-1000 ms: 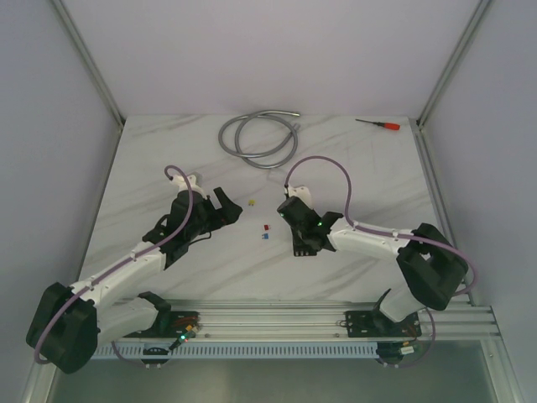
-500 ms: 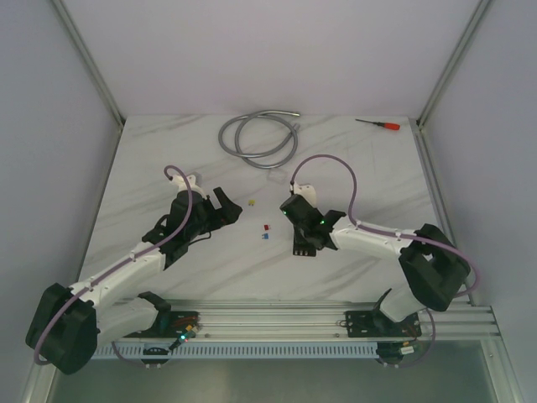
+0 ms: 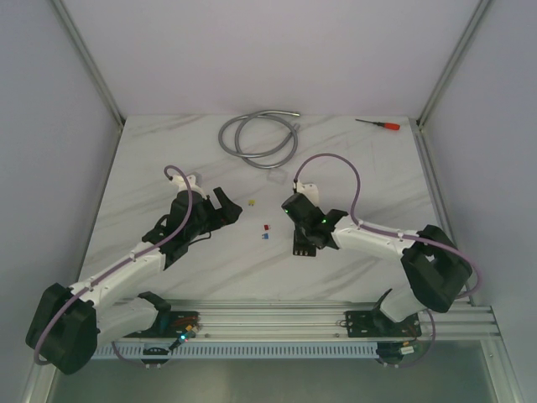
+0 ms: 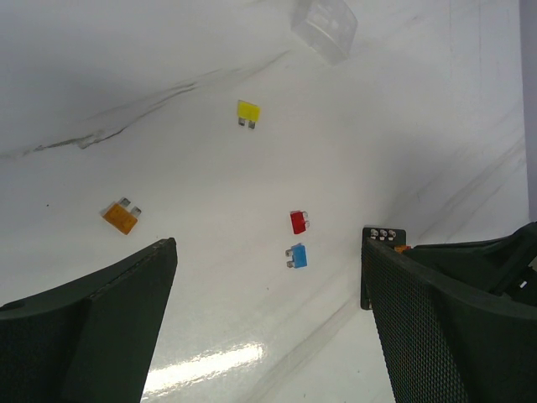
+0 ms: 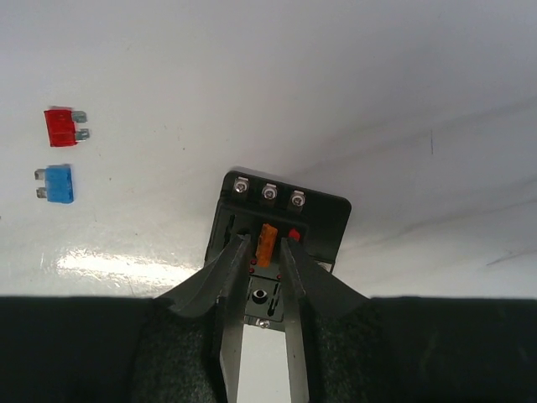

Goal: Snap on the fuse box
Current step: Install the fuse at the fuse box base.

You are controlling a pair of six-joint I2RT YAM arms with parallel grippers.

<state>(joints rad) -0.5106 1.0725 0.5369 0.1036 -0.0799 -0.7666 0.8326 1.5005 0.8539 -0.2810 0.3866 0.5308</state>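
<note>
The fuse box [image 5: 281,210] is a small black block with three screws along its far edge, lying on the white table. An orange fuse [image 5: 268,243] stands in one of its slots, with a small red fuse beside it. My right gripper [image 5: 266,243] is directly over the box, its fingers slightly apart on either side of the orange fuse with thin gaps. In the top view the right gripper [image 3: 304,242] covers only part of the box. My left gripper [image 4: 268,248] is wide open and empty; the box's corner [image 4: 383,252] shows past its right finger. The clear cover [image 4: 325,25] lies farther away.
Loose fuses lie between the arms: yellow [image 4: 247,112], orange [image 4: 122,217], red [image 4: 299,222] and blue [image 4: 296,255]. A coiled metal hose [image 3: 258,138] and a red-handled screwdriver [image 3: 379,124] lie at the back of the table.
My right wrist and its cable have shifted slightly right over the fuse box. The left arm has not moved.
</note>
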